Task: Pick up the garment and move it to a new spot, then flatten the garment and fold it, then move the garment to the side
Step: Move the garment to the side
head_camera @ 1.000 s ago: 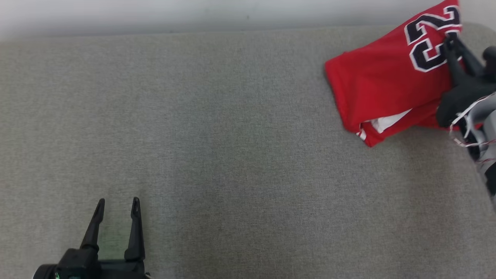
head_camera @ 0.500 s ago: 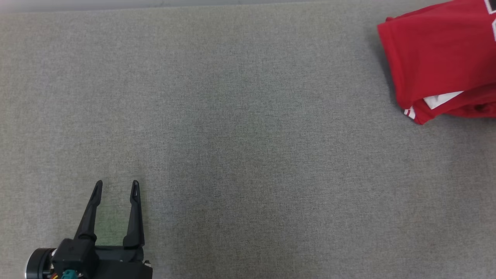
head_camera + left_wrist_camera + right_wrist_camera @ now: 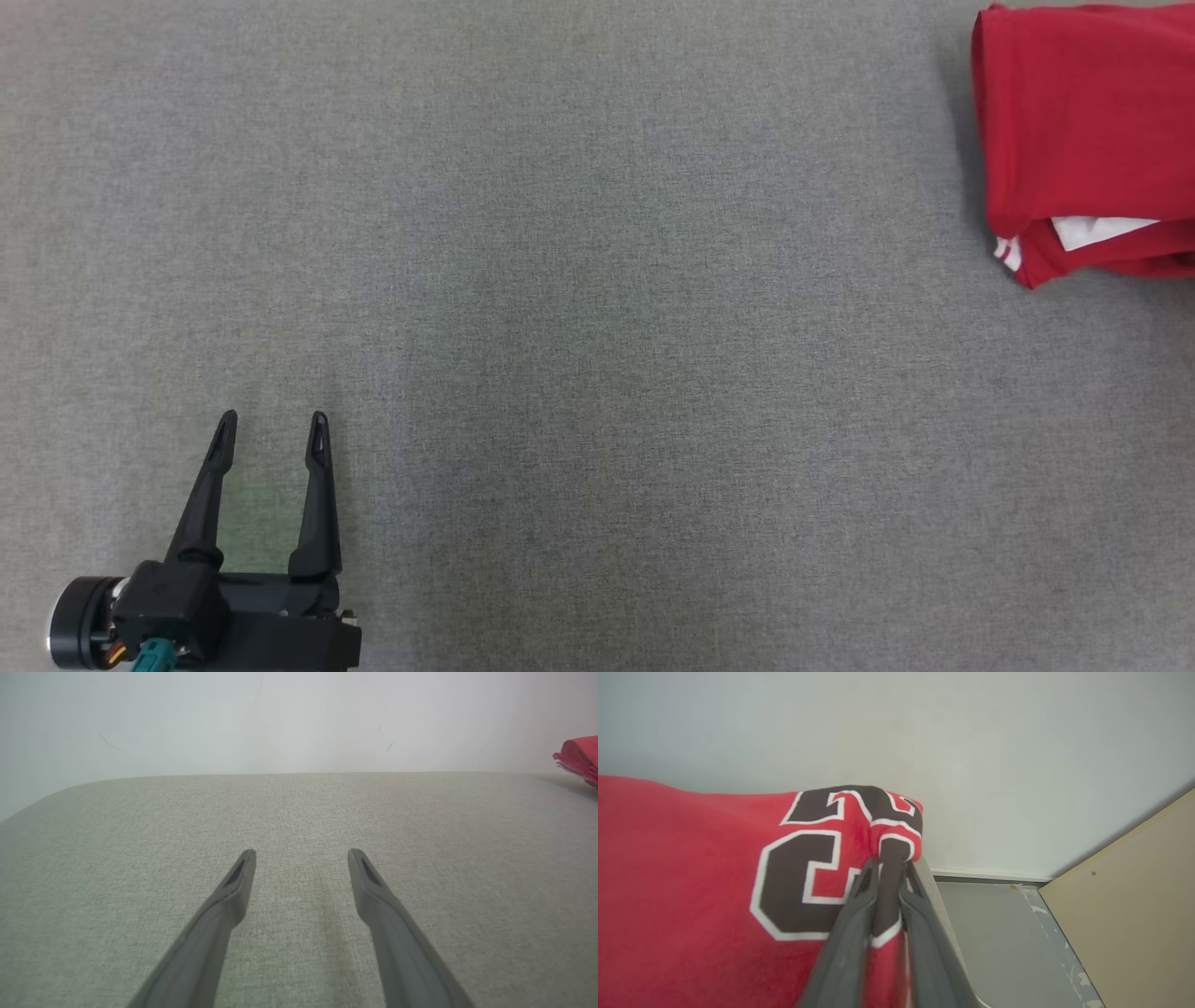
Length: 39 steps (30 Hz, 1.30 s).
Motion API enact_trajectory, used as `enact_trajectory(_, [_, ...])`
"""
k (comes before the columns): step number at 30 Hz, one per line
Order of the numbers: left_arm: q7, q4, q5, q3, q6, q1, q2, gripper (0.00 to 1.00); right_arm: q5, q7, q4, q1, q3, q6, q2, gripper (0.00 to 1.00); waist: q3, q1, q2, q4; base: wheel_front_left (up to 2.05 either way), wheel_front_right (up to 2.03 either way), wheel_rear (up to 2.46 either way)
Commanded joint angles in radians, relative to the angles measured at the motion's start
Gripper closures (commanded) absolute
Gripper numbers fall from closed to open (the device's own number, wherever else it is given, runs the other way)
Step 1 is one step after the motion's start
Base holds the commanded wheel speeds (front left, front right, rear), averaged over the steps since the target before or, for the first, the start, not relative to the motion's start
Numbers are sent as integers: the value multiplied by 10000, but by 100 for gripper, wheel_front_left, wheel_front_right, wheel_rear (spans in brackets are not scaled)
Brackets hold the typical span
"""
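- Left gripper [image 3: 273,420]: lower left of the head view. The two dark fingers are spread, bare cloth shows between the tips, and nothing is held.
- Surface [image 3: 597,327]: grey woven fabric running ahead of the left gripper's fingertips and far off to their right. In the left wrist view its far edge curves down to the left of the fingers, with a pale wall [image 3: 280,718] beyond.
- Garment [image 3: 1074,112]: red, folded, well apart from the left gripper, far ahead of it and to its right. It runs off the right edge of the head view. A white layer shows between the red layers along its near edge, and small white stripes mark the near-left corner.
- Left wrist view: a red edge of the garment sits at the far right, ahead and to the right of the fingers, resting on the surface.
- Right gripper [image 3: 890,862]: fingers pressed together on a raised fold of the garment. The pinch falls in the dark numerals [image 3: 798,882], which are outlined in white. The bulk of the red cloth lies left of the fingers. Cannot tell whether the pinched part is lifted off the surface.
- Right of the right gripper's fingers: the surface's edge, then grey floor [image 3: 994,924] below, then a beige panel [image 3: 1134,905] at the far right.
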Motion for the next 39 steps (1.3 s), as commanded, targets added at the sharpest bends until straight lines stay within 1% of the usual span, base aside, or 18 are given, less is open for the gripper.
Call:
enact_trajectory(1, [-22, -50, 103, -9, -14, -141, 41, 0, -115, 16, 35, 120, -33, -23, -125, 0, 6, -1, -2, 26, 0, 0, 0])
enact_trajectory(8, [-22, 136, 7, 116, -14, 9, 28, 0, -790, -221, 86, -116, -355, -23, -111, 0, -306, -1, -2, -1, 0, 0, 0])
enact_trajectory(12, [-22, 269, -38, 193, -14, 279, -39, 0, -718, -365, -247, -186, -846, -23, 246, 0, -795, -1, -2, -24, 0, 0, 0])
enact_trajectory(15, [-22, 324, -92, 251, -14, 480, -98, 0, -669, -360, -1480, 411, -1569, -23, 424, 0, -1241, -1, -2, -75, 0, 0, 0])
enact_trajectory(18, [-22, 400, -131, 286, -15, 708, -149, 0, -861, -345, -3182, 1428, -2613, -23, 697, 0, -1657, -1, -2, -84, 0, 0, 0])
enact_trajectory(20, [-22, 466, -150, 303, -15, 861, -166, 0, -1042, -346, -4360, 2325, -3457, -23, 1090, 0, -1925, -1, -2, -77, 0, 0, 0])
enact_trajectory(23, [-22, 516, -184, 290, -15, 1041, -195, 0, -1486, -348, -5886, 3821, -4411, -23, 1717, 0, -2239, -1, -2, -39, 0, 0, 0])
enact_trajectory(26, [-22, 611, -206, 229, -13, 1153, -210, 0, -1812, -348, -7133, 5168, -5071, -23, 2459, 0, -2512, -1, -2, 42, 0, 0, 0])
enact_trajectory(28, [-22, 654, -217, 174, -13, 1243, -218, 0, -1996, -349, -7803, 5991, -5260, -23, 2956, 0, -2675, -1, -2, 113, 0, 0, 0])
enact_trajectory(29, [-22, 741, -230, 146, -3, 1344, -217, 0, -2092, -349, -8356, 6773, -5359, -23, 3409, 0, -2822, -1, -2, 195, 0, 0, 0])
enact_trajectory(30, [-22, 741, -230, 146, -3, 1344, -217, 0, -2092, -349, -8356, 6773, -5359, -23, 3409, 0, -2822, -1, -2, 195, 0, 0, 0])
enact_trajectory(33, [-22, 847, -226, 101, -3, 1351, -222, 0, -2182, -351, -9008, 7781, -5335, -23, 4063, 0, -3035, -1, -2, 314, 0, 0, 0])
enact_trajectory(39, [-22, 978, -166, 7, 13, 1598, -225, 0, -2342, -350, -9829, 9433, -5166, -23, 5067, 0, -3483, -1, -2, 510, 0, 0, 0])
